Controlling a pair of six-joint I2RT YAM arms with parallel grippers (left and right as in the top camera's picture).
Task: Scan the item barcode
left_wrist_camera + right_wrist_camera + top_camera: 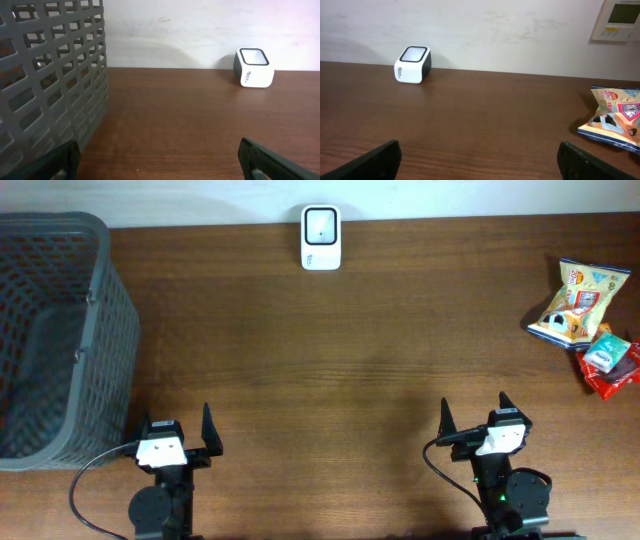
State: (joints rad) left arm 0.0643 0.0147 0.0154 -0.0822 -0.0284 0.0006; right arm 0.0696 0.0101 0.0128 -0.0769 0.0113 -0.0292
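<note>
A white barcode scanner [321, 237] with a dark window stands at the table's far edge, centre; it also shows as the scanner [253, 67] in the left wrist view and the scanner [413, 64] in the right wrist view. A yellow snack bag [577, 304] lies at the far right, with a red packet [612, 364] just in front of it. The snack bag [615, 118] sits right of my right gripper [479, 159]. My left gripper [178, 434] and right gripper [476, 424] rest near the front edge, both open and empty.
A dark grey mesh basket [55, 340] fills the left side of the table, close to the left gripper; its wall [50, 75] looms in the left wrist view. A wall panel [620, 19] hangs at the upper right.
</note>
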